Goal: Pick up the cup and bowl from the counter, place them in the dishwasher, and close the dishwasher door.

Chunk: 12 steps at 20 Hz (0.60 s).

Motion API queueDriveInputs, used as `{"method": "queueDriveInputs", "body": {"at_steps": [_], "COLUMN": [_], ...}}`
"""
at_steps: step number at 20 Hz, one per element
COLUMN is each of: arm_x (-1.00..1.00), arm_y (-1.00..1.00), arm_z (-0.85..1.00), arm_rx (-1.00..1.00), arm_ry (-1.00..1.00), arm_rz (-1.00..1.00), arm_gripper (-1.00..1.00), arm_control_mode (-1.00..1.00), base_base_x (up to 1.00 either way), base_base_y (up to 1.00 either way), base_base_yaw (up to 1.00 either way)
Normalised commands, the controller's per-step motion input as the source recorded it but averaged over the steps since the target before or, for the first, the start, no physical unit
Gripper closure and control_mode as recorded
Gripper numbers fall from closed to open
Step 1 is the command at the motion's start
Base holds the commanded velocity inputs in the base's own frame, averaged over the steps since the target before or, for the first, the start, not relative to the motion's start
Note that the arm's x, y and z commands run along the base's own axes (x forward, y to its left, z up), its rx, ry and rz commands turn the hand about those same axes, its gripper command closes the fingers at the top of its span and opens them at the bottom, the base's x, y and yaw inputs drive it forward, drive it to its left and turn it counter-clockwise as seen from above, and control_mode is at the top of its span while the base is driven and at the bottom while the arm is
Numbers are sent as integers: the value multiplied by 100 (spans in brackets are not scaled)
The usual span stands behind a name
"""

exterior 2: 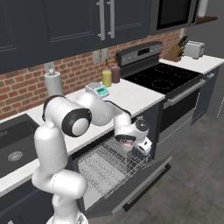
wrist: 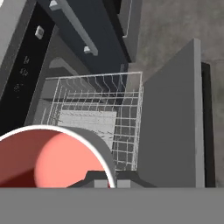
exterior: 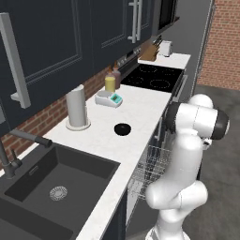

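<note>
Silvery wire rack (exterior 2: 111, 164) stands pulled out over the lowered dishwasher door (wrist: 173, 127). Releasing too high risks the cup (wrist: 52, 157) tipping between the tines (or bouncing out). The gripper (exterior 2: 131, 143) has its jaws clamped on the cup's rim, just above the rack.

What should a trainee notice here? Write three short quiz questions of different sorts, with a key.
1. True or false: the small shallow all-black bowl lies on the white speckled stone counter.
2. What does the two-finger gripper hold?
A. a yellow bottle
B. the whitish cup with a red-pink inside
C. nothing
3. Fill in: the flat dark grey dishwasher door is ____, and the silvery wire rack is pulled out.

Key: 1 true; 2 B; 3 open.
</note>
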Motion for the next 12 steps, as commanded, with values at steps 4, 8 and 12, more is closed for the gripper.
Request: {"method": "queueDriveInputs", "body": {"at_steps": [4, 8, 12], "arm_x": [0, 3, 15], "arm_y": [-4, 0, 19], "arm_z": [-88, -87, -71], "arm_rx": [11, 15, 15], "arm_ry": [6, 4, 1], "arm_rz": [0, 0, 0], "arm_gripper": [100, 100, 100], "arm_control_mode": [-100, -100, -100], "base_base_x": [0, 0, 0], "base_base_y": [0, 0, 0], "base_base_yaw": [0, 0, 0]}}
